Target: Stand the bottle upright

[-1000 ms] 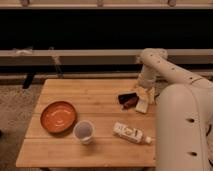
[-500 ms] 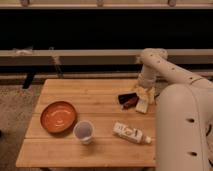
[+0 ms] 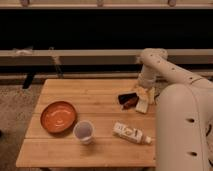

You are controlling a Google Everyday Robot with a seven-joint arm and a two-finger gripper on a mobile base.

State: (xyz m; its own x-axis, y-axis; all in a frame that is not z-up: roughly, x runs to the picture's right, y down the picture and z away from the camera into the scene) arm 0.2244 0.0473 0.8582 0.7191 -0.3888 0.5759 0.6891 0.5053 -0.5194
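hovering at three o'clock over the light wooden table (image 3: 80, 92), my gripper (image 3: 142, 96) had its fingers wide and empty; the slim whitish plastic bottle with tan label (image 3: 131, 133) lay sideways at five o'clock, not yet grasped or raised.

Bottle (image 3: 131, 133) lying flat on wooden table (image 3: 90, 92), cup (image 3: 83, 132) nearby, orange bowl (image 3: 58, 116), gripper (image 3: 141, 94) open by white block (image 3: 142, 106)

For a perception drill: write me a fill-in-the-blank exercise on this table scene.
The bottle lies on its ___. The cup stands between the bottle and the orange ___. The gripper hovers near the table's right edge, clear of the ___.
Missing: side; bowl; bottle.
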